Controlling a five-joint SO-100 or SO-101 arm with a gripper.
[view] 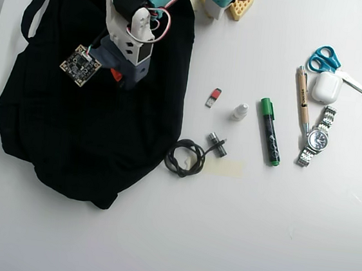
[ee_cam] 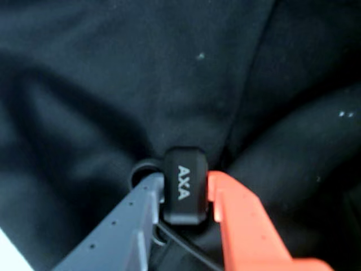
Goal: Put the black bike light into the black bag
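The pick-up looks done and the carry nearly so: in the wrist view the gripper (ee_cam: 186,197) has its jaws closed to the width of the black bike light (ee_cam: 185,185), one grey and one orange, pressing its two long sides. The light hangs over the folds of the black bag (ee_cam: 113,73), and whether it already touches the fabric cannot be told. In the overhead view the arm stands above the upper part of the bag (view: 71,137), which lies flat on the white surface (view: 221,243); the light itself is hidden there under the arm. No bag opening shows in either view, so what seems left is to find the mouth, lower the light in and let go. The light's long axis runs up and down the wrist view, in line with the jaws, its "AXA" lettering reading along that axis, and its strap loop (ee_cam: 138,169) sticks out on the left behind the grey jaw.
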